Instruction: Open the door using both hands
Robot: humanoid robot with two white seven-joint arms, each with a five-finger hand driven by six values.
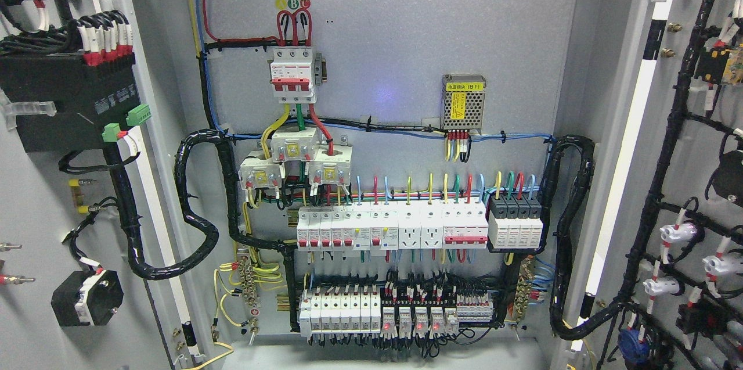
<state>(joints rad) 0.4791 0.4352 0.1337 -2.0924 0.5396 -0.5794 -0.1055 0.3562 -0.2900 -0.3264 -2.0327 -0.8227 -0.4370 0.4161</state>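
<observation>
An electrical cabinet stands wide open in the head view. Its left door (pixel 35 196) is swung out at the picture's left, inner face showing a black module (pixel 69 97) and wiring. Its right door (pixel 696 184) is swung out at the right, with black cable looms and white lamp backs on it. Between them the grey back panel (pixel 395 45) carries a red-and-white main breaker (pixel 293 74), rows of white breakers (pixel 395 230) and relays (pixel 400 312). Neither of my hands nor any arm shows.
A perforated power supply (pixel 462 103) with a yellow label sits at the upper right of the panel. Thick black cable bundles (pixel 197 207) loop from the panel to each door. The cabinet floor (pixel 377 358) shows at the bottom.
</observation>
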